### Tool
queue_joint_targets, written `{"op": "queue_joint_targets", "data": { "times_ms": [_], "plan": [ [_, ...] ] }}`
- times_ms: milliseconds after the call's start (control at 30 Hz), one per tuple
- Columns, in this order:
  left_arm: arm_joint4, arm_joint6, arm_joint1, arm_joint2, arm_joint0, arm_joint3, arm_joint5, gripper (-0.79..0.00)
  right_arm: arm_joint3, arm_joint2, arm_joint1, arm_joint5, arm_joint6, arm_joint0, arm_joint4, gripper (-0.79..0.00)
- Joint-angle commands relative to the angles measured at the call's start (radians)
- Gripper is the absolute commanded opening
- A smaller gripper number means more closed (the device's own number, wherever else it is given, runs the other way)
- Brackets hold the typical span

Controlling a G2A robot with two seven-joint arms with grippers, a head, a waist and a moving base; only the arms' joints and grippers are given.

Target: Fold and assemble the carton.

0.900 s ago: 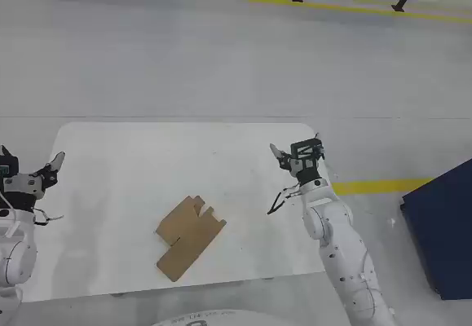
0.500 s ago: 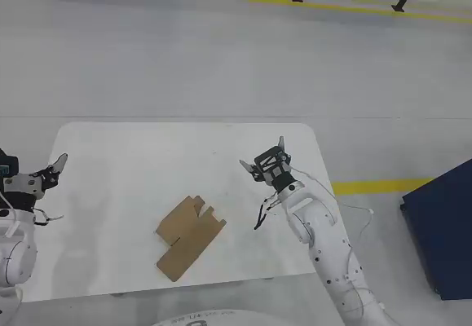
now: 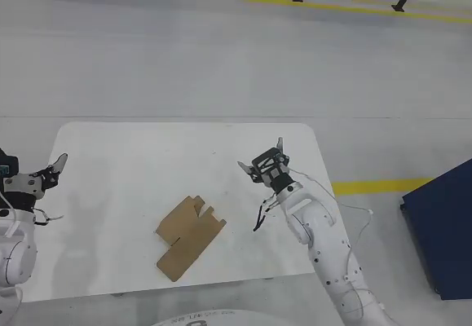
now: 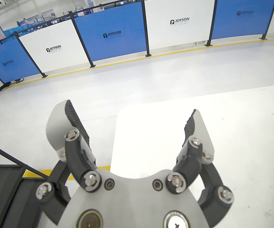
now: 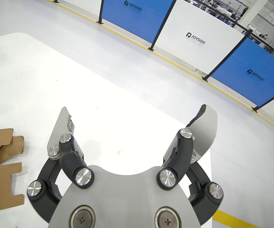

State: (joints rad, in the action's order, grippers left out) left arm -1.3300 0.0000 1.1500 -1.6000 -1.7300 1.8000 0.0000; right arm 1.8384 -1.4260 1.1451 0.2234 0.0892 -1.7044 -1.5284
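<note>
A flat brown cardboard carton (image 3: 189,237) lies unfolded on the white table (image 3: 138,163), near its front edge and a little right of the middle. Part of the carton (image 5: 1,167) also appears at the edge of the right wrist view. My right gripper (image 3: 261,164) hangs open above the table's right part, some way right of and behind the carton, with nothing between its fingers (image 5: 203,124). My left gripper (image 3: 30,169) stays open at the table's left edge, far from the carton; its own gripper (image 4: 129,112) holds nothing.
A dark blue box (image 3: 456,220) stands on the floor to the right of the table. Yellow floor tape (image 3: 374,186) runs beside it. Blue and white fence panels (image 4: 127,31) stand far behind. A dark metal frame (image 4: 6,186) sits by the table's left side.
My right gripper has moved left and slightly forward from the table's right edge toward the carton, mostly before the last half second. The left arm and the carton have not moved.
</note>
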Motion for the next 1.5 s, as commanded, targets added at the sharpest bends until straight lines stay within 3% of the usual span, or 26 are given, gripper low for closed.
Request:
{"op": "queue_joint_targets", "data": {
  "times_ms": [0, 100, 267, 400, 667, 800, 1067, 1467],
  "plan": [
    [0.000, 0.000, 0.000, 0.000, 0.000, 0.000, 0.000, 0.000, 0.002, 0.014, -0.001, 0.105, 0.073, 0.008, 0.011, 0.000],
    [0.000, 0.000, 0.000, 0.000, 0.000, 0.000, 0.000, 0.000, -0.010, 0.088, 0.002, 0.149, 0.145, 0.037, -0.037, 0.000],
    [0.000, 0.000, 0.000, 0.000, 0.000, 0.000, 0.000, 0.000, -0.083, 0.199, 0.007, 0.214, 0.153, 0.077, -0.136, 0.000],
    [0.000, 0.000, 0.000, 0.000, 0.000, 0.000, 0.000, 0.000, -0.092, 0.177, -0.002, 0.282, 0.064, 0.058, -0.111, 0.000],
    [0.000, 0.000, 0.000, 0.000, 0.000, 0.000, 0.000, 0.000, -0.100, 0.182, -0.003, 0.300, 0.062, 0.060, -0.116, 0.000],
    [0.000, 0.000, 0.000, 0.000, 0.000, 0.000, 0.000, 0.000, -0.095, 0.198, -0.014, 0.354, 0.028, 0.048, -0.233, 0.000],
    [0.000, 0.000, 0.000, 0.000, 0.000, 0.000, 0.000, 0.000, -0.131, 0.195, -0.018, 0.309, 0.102, 0.041, -0.271, 0.000],
    [0.000, 0.000, 0.000, 0.000, 0.000, 0.000, 0.000, 0.000, -0.238, 0.291, 0.015, 0.169, 0.270, 0.159, -0.216, 0.000]
  ]
}}
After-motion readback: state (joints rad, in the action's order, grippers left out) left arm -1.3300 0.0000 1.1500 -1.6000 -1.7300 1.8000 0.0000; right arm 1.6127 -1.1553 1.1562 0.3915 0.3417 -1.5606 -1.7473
